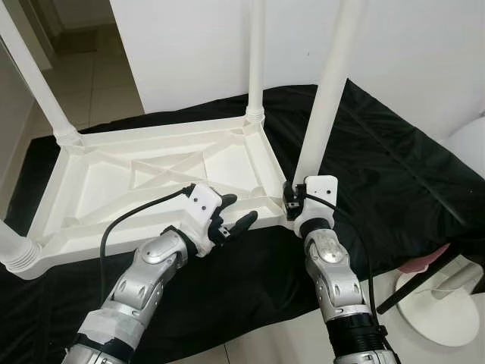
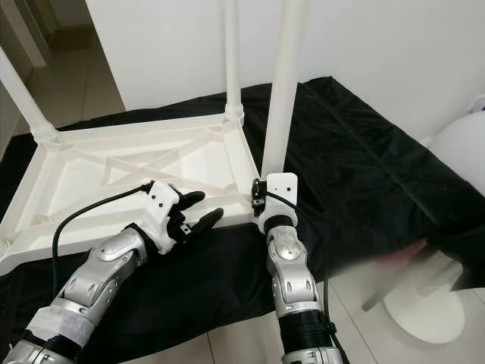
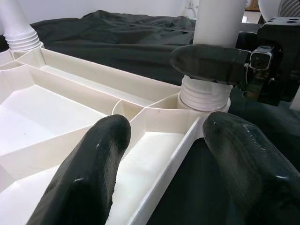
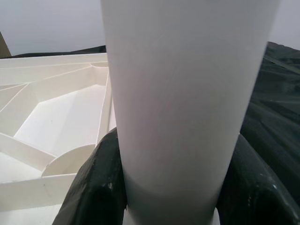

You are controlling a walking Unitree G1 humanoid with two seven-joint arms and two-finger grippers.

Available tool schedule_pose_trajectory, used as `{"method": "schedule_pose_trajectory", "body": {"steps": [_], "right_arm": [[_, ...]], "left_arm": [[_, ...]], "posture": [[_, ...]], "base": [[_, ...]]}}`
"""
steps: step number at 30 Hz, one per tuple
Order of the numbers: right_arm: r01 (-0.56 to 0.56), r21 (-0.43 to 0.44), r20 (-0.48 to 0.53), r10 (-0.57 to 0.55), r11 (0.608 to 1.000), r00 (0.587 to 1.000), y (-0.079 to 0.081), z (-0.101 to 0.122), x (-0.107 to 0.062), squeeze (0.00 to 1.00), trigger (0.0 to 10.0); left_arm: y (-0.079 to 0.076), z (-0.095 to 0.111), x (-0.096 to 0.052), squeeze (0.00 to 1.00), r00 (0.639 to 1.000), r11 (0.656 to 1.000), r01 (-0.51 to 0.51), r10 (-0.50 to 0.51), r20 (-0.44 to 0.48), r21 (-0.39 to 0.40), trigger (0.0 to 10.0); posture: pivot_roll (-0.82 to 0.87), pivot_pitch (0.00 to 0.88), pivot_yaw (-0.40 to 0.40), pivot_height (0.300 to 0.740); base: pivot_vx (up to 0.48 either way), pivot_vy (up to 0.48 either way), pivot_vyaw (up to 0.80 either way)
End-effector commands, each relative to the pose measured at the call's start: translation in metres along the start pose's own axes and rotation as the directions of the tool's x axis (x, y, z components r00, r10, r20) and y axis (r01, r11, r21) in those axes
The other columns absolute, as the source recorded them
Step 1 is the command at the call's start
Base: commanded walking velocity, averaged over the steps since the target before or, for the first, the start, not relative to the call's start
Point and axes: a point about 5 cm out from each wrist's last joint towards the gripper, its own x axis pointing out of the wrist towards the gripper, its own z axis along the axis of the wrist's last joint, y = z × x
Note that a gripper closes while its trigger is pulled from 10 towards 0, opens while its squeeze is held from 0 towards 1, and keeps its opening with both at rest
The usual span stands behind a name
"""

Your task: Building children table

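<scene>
Here the upturned tabletop point(image 1: 144, 182) lies on a black cloth point(image 1: 394, 174), legs pointing up. The right end effector point(image 1: 297, 203) grasps the near-corner leg point(image 1: 326, 98) low on its upright shaft; the left end effector point(image 1: 231, 220), released, hovers just beside that socket point(image 3: 204, 93).

One tabletop point(image 1: 151, 182) — four legs point(image 1: 326, 98) — two pincers point(image 1: 231, 220).

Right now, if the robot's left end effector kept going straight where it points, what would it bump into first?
Probably the table leg held by the right end effector; the left end effector, fingers open, points at its ribbed base.
</scene>
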Motion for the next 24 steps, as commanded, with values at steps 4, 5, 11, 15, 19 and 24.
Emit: {"method": "schedule_pose_trajectory", "body": {"steps": [4,5,11,15,19,24], "right_arm": [[-0.021,0.022,-0.065,0.023,1.0,0.998,0.0043,-0.0126,-0.0012,0.0,10.0],[-0.023,0.018,-0.068,0.024,1.0,0.997,0.0055,-0.0137,-0.0003,0.0,10.0],[0.005,0.018,-0.045,-0.004,1.0,0.999,0.0024,-0.0101,0.0039,0.0,10.0],[0.027,0.039,-0.048,-0.025,0.999,0.999,-0.0002,-0.011,0.0036,0.0,10.0],[0.073,0.049,-0.067,-0.069,0.996,0.995,0.0015,-0.0153,0.0019,0.0,10.0],[0.1,0.097,-0.07,-0.093,0.99,0.993,0.0045,-0.0151,0.0011,0.0,10.0]], "left_arm": [[-0.0007,-0.0016,-0.0045,0.0,0.999,0.999,0.035,-0.035,-0.004,0.009,10.0],[-0.0001,-0.0021,-0.0049,0.0,1.0,1.0,0.026,-0.026,-0.005,0.01,10.0],[-0.0003,0.0054,-0.0027,0.0,0.998,0.998,0.056,-0.057,0.006,0.022,10.0],[-0.003,0.0067,-0.0021,0.0,0.997,0.996,0.083,-0.083,0.002,0.017,10.0],[-0.005,0.005,-0.0023,0.0,0.996,0.996,0.091,-0.091,-0.021,0.001,10.0],[-0.0066,0.0069,-0.0014,0.0,0.997,0.996,0.083,-0.082,0.004,-0.033,10.0]], "posture": [[-0.06,0.044,0.028,0.74],[-0.06,0.036,0.022,0.74],[-0.07,0.009,0.041,0.74],[-0.07,0.007,0.036,0.74],[-0.07,0.005,0.034,0.74],[-0.07,0.001,0.034,0.74]], "base": [[0.0,0.0,0.0],[0.0,0.0,0.0],[0.0,0.0,0.0],[0.0,0.0,0.0],[0.0,0.0,0.0],[0.0,0.0,0.0]]}}
